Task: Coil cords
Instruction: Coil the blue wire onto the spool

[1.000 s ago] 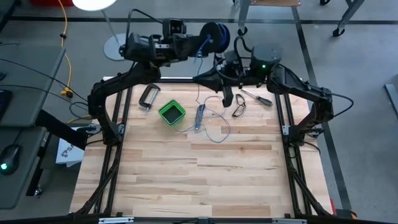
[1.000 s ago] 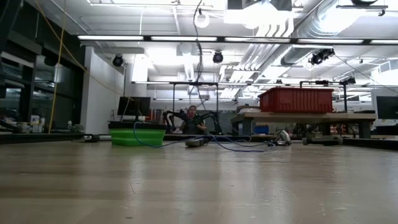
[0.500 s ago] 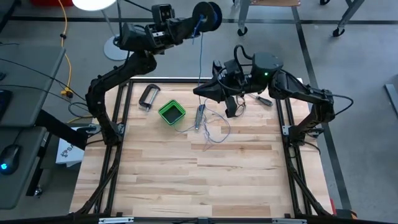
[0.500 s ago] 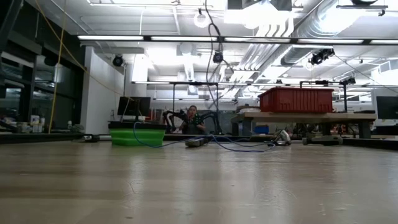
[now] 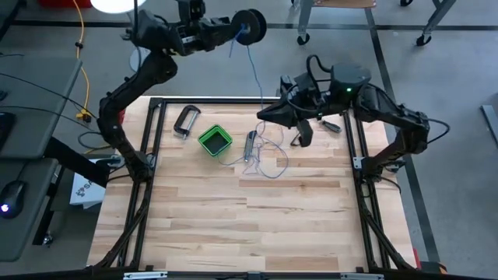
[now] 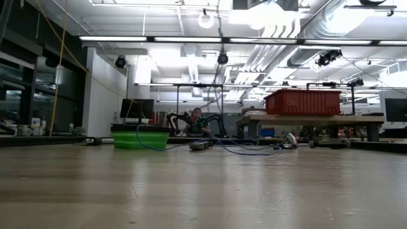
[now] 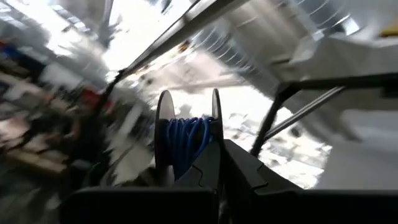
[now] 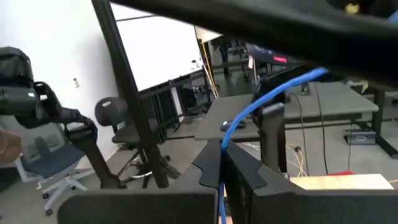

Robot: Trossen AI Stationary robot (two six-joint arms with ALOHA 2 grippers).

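Observation:
My left gripper [image 5: 230,29] is raised beyond the table's far edge and is shut on the small round dark spool [image 5: 250,26], which has blue wire wound on it [image 7: 185,138]. The thin blue-grey wire [image 5: 255,74] runs from the spool down to my right gripper [image 5: 262,117], which is shut on it above the table's far middle. Past that gripper the wire lies in loose loops [image 5: 270,159] on the table. In the low view the wire hangs from above [image 6: 220,70] and the loops rest on the wood [image 6: 245,150]. My left gripper pinches one flange of the spool at its rim [image 7: 216,118] between its two fingers. The spool is lifted clear, high above the table, with the wire leaving it downward. My right gripper pinches the wire [image 8: 231,130] between its two fingertips, which lie across it. The wire runs up from the fingers toward the spool, and the part below [image 8: 220,202] hangs down to the loops on the table.
A green box [image 5: 215,141], a metal clamp [image 5: 185,120], a grey tool [image 5: 250,145], a screwdriver [image 5: 330,124] and a dark looped tool [image 5: 299,137] lie on the table's far half. The near half is bare wood [image 5: 249,225].
My left gripper has swung toward the table's far left with the spool, and the stretch of wire between the spool and my right gripper has grown longer. My right gripper has shifted a little toward the near edge, still shut on the wire.

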